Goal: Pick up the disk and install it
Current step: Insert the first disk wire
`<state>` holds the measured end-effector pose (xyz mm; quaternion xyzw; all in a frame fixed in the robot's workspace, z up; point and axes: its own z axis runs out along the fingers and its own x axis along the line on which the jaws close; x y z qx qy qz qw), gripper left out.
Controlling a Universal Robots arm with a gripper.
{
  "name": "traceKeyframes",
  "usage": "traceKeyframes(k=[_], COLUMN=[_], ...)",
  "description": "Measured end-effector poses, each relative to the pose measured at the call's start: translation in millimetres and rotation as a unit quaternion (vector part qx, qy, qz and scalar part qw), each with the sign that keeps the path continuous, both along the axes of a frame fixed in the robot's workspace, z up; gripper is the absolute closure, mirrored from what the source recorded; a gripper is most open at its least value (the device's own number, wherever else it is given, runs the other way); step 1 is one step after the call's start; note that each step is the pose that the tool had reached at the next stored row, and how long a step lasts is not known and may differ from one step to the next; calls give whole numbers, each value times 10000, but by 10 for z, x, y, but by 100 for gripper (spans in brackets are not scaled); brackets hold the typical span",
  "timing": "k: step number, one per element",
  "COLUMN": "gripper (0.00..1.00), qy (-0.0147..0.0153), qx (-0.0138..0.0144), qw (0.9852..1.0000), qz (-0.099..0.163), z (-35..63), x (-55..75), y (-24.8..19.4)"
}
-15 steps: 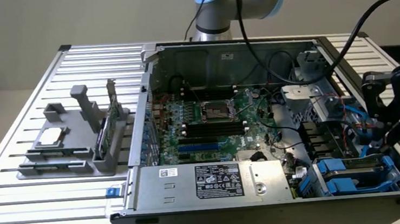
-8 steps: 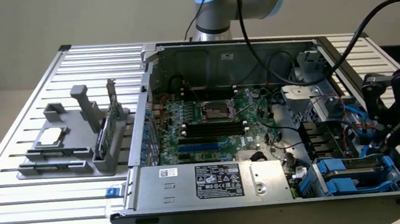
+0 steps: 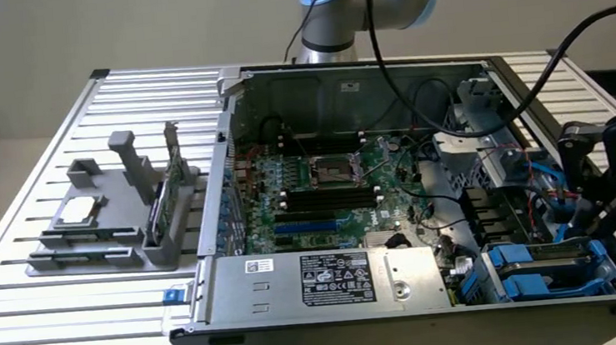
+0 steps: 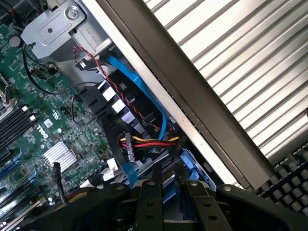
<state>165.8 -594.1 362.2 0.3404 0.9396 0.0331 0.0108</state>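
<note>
While the arm [image 3: 371, 0] reaches over from the far side of the table [image 3: 54, 328], the gripper [image 3: 594, 227] sits low in the drive-bay corner of the open case [image 3: 228, 146], at the exterior view's right.

Exterior view gives the layout:
- motherboard [image 3: 321, 188] flat in the middle of the case
- power supply [image 3: 340, 278] along the near wall
- blue drive carriers [image 3: 540, 273] just under the gripper
- grey holder [image 3: 92, 258] on the exterior view's left, well apart from the case
- in the holder, a small square chip [image 3: 77, 211] lying flat and a green card [image 3: 160, 206] standing on edge

Wrist view gives the close-up:
- gripper [image 4: 170, 188] jaws set close together, pinching the disk [image 4: 169, 177] edge-on
- disk reads as a grey slab with blue trim between the two black fingers [image 4: 150, 197]
- disk is at the bay mouth, just beside the case side wall [image 4: 192, 110]
- can't tell whether it is seated
- red-yellow-black power lead [image 4: 149, 141] ends just beside the disk
- blue data cable [image 4: 144, 91] runs along the wall
- finned heatsink [image 4: 58, 156] sits on the board
- keyboard [image 4: 288, 178] lies outside the case wall, next to the table slats
</note>
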Motion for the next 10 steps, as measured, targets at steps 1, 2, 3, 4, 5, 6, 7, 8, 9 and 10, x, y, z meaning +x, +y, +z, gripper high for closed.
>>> traceKeyframes(k=[1, 2, 3, 4, 5, 6, 7, 8, 9, 10], gripper=[75, 75, 75, 75, 75, 75, 75, 75, 75, 75], qy=[0, 0, 0, 0, 0, 0, 0, 0, 0, 0], qx=[0, 1, 1, 1, 1, 1, 2, 3, 6, 10], qw=[10000, 10000, 9999, 9999, 9999, 9998, 9997, 9996, 9995, 9995], qz=[-33, -66, -102, -136, -171, -207, -242, -275, -304, -324], z=[-8, -16, -25, -33, -41, -49, -56, -62, -67, -68], x=[0, 0, 0, 0, 0, 0, 0, 0, 0, 2], y=[-7, -12, -19, -25, -30, -35, -39, -43, -45, -47])
